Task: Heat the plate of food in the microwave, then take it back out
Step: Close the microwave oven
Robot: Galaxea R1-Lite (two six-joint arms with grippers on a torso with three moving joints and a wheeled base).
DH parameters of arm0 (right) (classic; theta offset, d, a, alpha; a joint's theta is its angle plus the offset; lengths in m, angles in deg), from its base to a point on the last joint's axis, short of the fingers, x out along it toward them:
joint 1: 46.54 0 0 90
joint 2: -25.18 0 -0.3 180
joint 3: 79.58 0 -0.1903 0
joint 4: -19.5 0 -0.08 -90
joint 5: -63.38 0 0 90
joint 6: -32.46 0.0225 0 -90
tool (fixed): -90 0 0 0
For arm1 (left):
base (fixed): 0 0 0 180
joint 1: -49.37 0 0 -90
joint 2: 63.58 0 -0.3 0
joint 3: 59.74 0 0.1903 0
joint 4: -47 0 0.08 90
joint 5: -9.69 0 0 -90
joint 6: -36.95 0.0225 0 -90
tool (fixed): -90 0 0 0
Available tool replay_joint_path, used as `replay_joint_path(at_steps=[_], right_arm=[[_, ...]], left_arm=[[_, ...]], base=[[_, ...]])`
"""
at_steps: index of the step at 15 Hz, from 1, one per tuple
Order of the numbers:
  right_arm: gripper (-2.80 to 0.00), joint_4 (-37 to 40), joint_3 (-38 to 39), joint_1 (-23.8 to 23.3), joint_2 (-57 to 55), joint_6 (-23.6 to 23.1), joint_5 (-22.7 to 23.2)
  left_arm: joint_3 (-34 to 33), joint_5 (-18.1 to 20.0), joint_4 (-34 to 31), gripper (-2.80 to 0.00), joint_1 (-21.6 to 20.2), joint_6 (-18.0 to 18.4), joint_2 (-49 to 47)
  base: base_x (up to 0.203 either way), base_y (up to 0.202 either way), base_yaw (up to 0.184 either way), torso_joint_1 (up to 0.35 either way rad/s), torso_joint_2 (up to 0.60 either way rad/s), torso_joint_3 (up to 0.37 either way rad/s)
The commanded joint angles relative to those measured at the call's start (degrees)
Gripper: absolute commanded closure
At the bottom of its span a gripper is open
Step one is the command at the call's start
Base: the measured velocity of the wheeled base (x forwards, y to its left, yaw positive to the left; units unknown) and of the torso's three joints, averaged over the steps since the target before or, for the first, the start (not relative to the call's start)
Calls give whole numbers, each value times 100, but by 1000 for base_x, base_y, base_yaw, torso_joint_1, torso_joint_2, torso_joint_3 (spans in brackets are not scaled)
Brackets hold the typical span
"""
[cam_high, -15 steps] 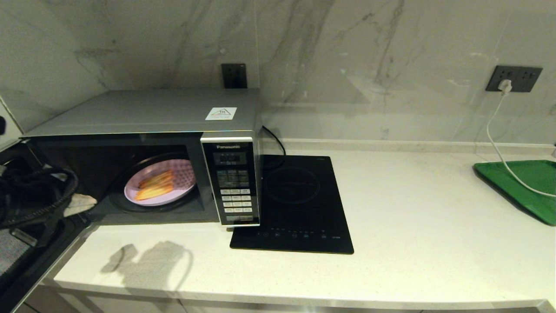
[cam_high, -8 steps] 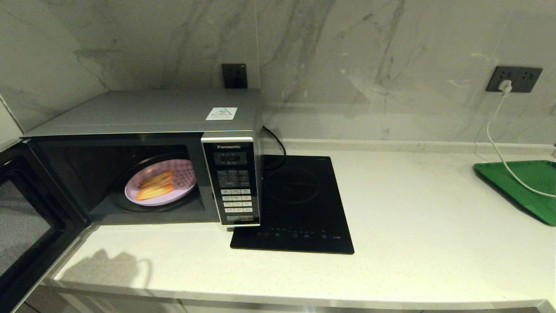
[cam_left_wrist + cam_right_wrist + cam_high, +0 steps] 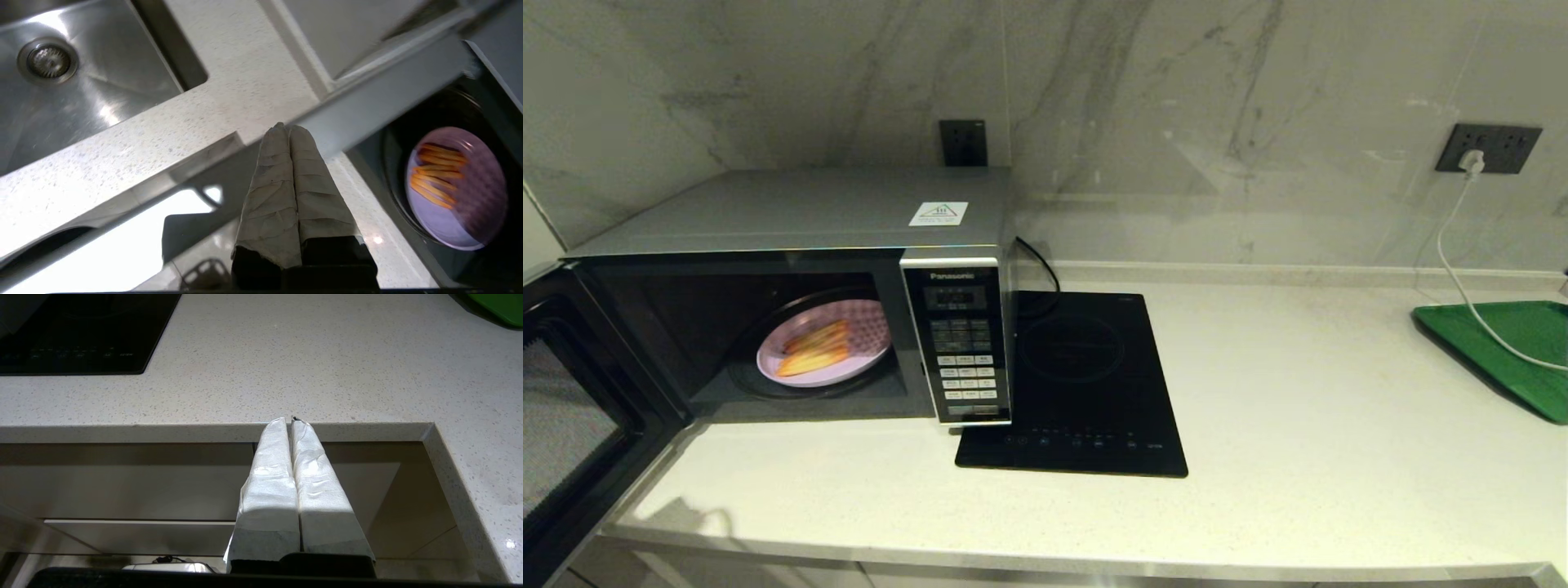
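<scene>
Microwave (image 3: 792,214), silver-grey Panasonic, far left of the counter (image 3: 1258,408): you have its door (image 3: 572,416) swung wide toward the near left, so the cavity is open to reach. Plate of food (image 3: 823,353), lilac with orange fry-like sticks: it sits flat on the turntable inside the cavity, roughly centred, just left of the keypad panel (image 3: 964,351) — placed where it can turn freely once the door closes. Left gripper (image 3: 289,132): out of the head view, its cloth-wrapped fingers pressed together on nothing, poised off the near left by the open door's edge, with the sink (image 3: 61,81) beyond it; judged, you keep it there because the door is the next thing to push. Right gripper (image 3: 291,422): also clenched and empty, parked below the counter's near edge, well clear of the work. Induction hob (image 3: 1078,384), black, touching the microwave's right side — not part of the job. Green tray (image 3: 1503,351), far right, a white cable (image 3: 1462,278) lying across it. Status, judged: food loaded, door not yet shut, heating not started.
</scene>
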Motion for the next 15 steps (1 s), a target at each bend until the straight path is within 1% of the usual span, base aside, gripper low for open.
replay_joint_path(at_steps=[1,4,7,8,9,13,15], right_arm=[[0,8,-1,1,1,2,-4],[0,8,-1,1,1,2,-4],[0,8,-1,1,1,2,-4],[0,8,-1,1,1,2,-4],[0,8,-1,1,1,2,-4],[0,8,-1,1,1,1,-4],[0,8,-1,1,1,2,-4]], left_arm=[[-5,19,-17,0,-200,-21,-293],[14,11,33,0,-388,-27,-518],[-32,37,19,0,-437,-56,-607],[-54,150,-3,0,-437,-56,-585],[-150,250,-21,0,-437,-67,-547],[-533,311,-25,0,-435,-56,-383],[-751,454,-25,0,-410,-27,-163]], base=[[0,0,0,0,0,0],[0,0,0,0,0,0],[0,0,0,0,0,0],[0,0,0,0,0,0],[0,0,0,0,0,0],[0,0,0,0,0,0],[0,0,0,0,0,0]])
